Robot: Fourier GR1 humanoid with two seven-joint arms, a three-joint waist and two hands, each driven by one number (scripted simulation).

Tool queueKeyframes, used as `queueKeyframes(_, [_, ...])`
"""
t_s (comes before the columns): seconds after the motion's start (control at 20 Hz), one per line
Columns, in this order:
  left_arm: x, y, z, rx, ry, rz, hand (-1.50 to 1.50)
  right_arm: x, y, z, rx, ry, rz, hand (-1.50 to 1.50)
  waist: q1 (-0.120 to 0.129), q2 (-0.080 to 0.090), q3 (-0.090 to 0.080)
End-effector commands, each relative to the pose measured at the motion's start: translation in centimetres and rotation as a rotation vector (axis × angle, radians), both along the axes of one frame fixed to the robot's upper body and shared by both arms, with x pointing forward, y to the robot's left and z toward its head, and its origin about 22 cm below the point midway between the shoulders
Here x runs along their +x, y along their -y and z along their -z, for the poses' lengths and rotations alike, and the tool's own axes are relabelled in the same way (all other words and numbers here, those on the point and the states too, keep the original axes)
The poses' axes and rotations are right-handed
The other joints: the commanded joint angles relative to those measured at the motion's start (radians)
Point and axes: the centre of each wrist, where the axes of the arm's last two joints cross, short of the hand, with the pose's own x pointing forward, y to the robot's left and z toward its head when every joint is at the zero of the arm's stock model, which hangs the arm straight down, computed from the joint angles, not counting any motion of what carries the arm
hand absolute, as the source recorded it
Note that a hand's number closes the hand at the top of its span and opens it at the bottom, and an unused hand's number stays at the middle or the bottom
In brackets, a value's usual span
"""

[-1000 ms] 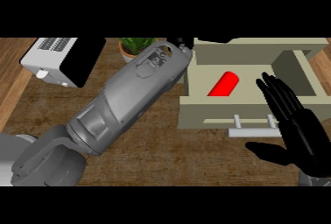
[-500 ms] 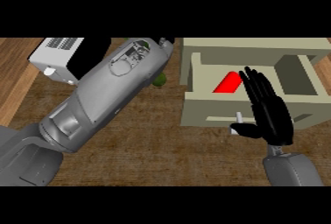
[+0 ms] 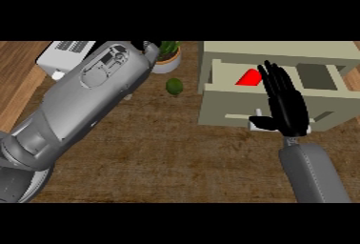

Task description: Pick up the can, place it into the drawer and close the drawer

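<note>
Seen from the head view: a red can (image 3: 248,77) lying inside the open beige drawer (image 3: 218,102) of a beige cabinet (image 3: 281,48) at the upper right of the brown wooden counter (image 3: 169,152). Only part of the can visible, the rest hidden behind the drawer's front panel. Right hand held flat over the drawer, fingers (image 3: 274,78) straight and together, pointing away toward the cabinet, grasping nothing. Palm positioned over the drawer's front panel, thumb down beside the pale handle (image 3: 243,116) on that panel; contact between hand and drawer front could not be judged. Grey right forearm (image 3: 313,174) rising from the lower edge toward the hand.

Large grey left forearm (image 3: 84,109) stretched diagonally from the lower left up toward the top centre, covering much of the left side of the counter. Left hand (image 3: 149,47) barely visible at the arm's far end near the top of the view, fingers not made out, so open or clenched could not be told.

Small dark green rounded object (image 3: 174,86) resting on the counter between the left forearm and the drawer, apart from both. Potted green plant in a pale pot (image 3: 167,59) just beyond it. White boxy appliance (image 3: 63,57) at the upper left, partly hidden by the left forearm.
</note>
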Motion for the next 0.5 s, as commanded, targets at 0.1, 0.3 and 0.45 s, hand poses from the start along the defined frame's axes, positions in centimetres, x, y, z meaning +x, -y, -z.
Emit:
queueKeyframes(0.1, [-1.0,-1.6,0.4,0.028,-0.013,0.020,-1.50,2.6,0.8,2.4,-0.023,-0.063,0.067,-1.50,0.025,0.026,0.024])
queueKeyframes(0.3, [-1.2,-3.4,0.5,0.001,-0.039,0.000,-1.50,4.4,-0.4,1.9,-0.015,-0.006,0.080,-1.50,0.014,0.029,0.024])
queueKeyframes(0.45, [-1.8,-3.4,-0.2,-0.003,-0.033,0.003,-1.50,5.9,-1.2,1.7,-0.006,0.014,0.083,-1.50,0.021,0.032,0.025])
